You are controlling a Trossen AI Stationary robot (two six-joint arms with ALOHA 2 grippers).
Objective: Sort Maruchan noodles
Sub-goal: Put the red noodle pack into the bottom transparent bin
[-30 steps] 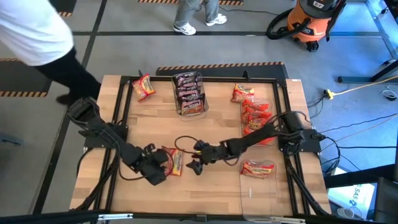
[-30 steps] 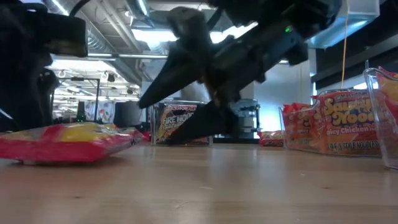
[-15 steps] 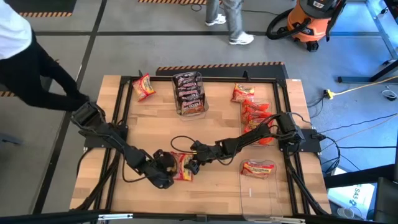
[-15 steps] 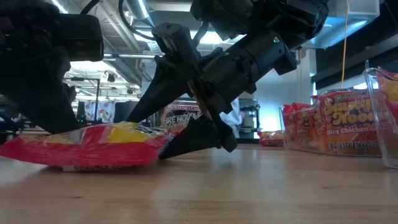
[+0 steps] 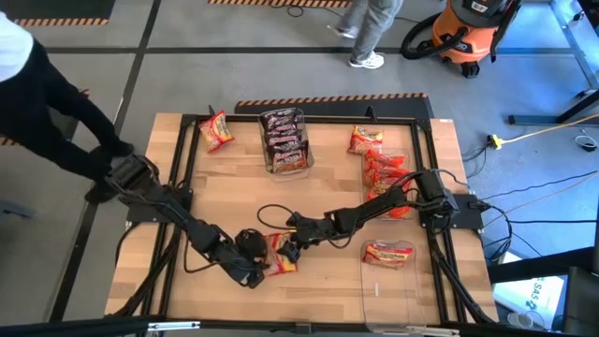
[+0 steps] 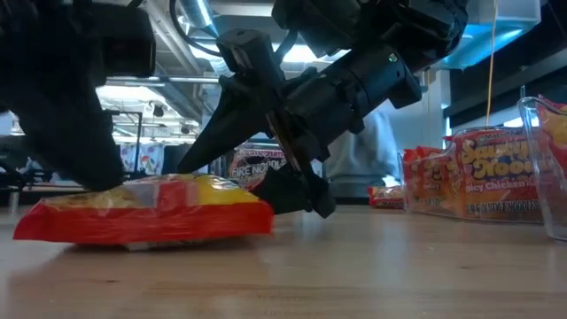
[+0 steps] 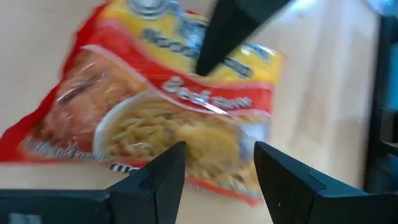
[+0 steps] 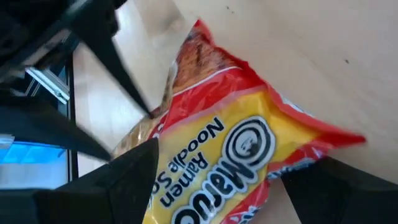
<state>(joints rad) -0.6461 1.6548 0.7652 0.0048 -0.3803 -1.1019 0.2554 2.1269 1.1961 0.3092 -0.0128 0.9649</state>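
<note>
Two arms meet at the near middle of the table (image 5: 215, 201) in my high view. Left gripper (image 5: 255, 269) and right gripper (image 5: 290, 248) flank one yellow-and-red Maruchan packet (image 5: 281, 255) lying flat on the wood. One more loose packet (image 5: 216, 130) sits at the far left corner. One clear bin (image 5: 285, 140) at far centre holds a stack of dark packets; I cannot count them. One row of red-orange packets (image 5: 382, 168) runs down the right side, count unclear. One further packet (image 5: 387, 253) lies in a clear bin at near right. Two persons stand outside the frame: one at far left, one beyond the far edge.

Low view: one packet flat on the table, the right gripper's fingers (image 6: 221, 128) spread wide behind it.

Left wrist view: one packet, the left fingers (image 7: 163, 177) apart just above its edge, gripping nothing.

Right wrist view: one packet filling the frame between that arm's parted fingers (image 8: 115, 183), not clamped.
</note>
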